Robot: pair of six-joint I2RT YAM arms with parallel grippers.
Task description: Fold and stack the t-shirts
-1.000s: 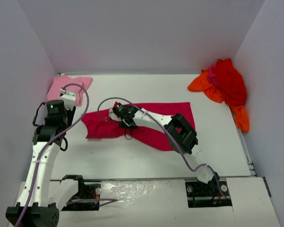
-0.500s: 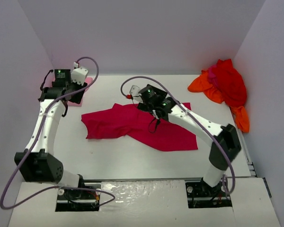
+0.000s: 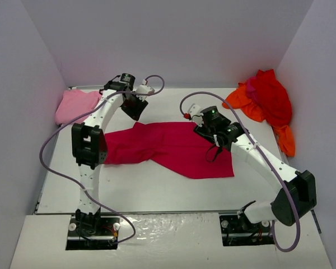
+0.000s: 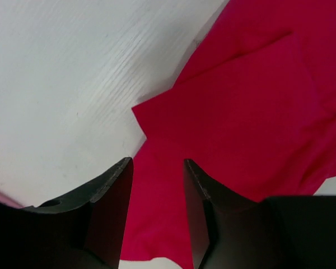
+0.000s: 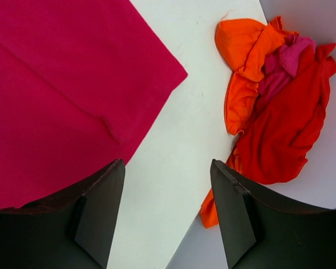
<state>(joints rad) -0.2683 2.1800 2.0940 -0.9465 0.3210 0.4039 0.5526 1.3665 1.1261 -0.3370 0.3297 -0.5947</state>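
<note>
A crimson-magenta t-shirt (image 3: 173,148) lies spread flat across the middle of the table. My left gripper (image 3: 135,105) hovers over its back left edge. In the left wrist view the left gripper (image 4: 157,163) is open, and only the crimson cloth (image 4: 241,112) far below shows between its fingers. My right gripper (image 3: 213,131) hangs above the shirt's right end. In the right wrist view it (image 5: 167,163) is open and empty over bare table, with the shirt's corner (image 5: 61,84) to its left. A light pink t-shirt (image 3: 75,105) lies folded at the back left. Red and orange t-shirts (image 3: 266,101) are heaped at the back right.
Grey walls close in the table on the left, back and right. The heap (image 5: 280,106) sits in the right corner against the wall, with a bit of magenta cloth in it. Both arms' cables loop above the shirt.
The left arm swung from beside the pink shirt to the crimson shirt's back left edge. The right arm travelled right along the shirt to its right end. Both jaws narrowed a little.
</note>
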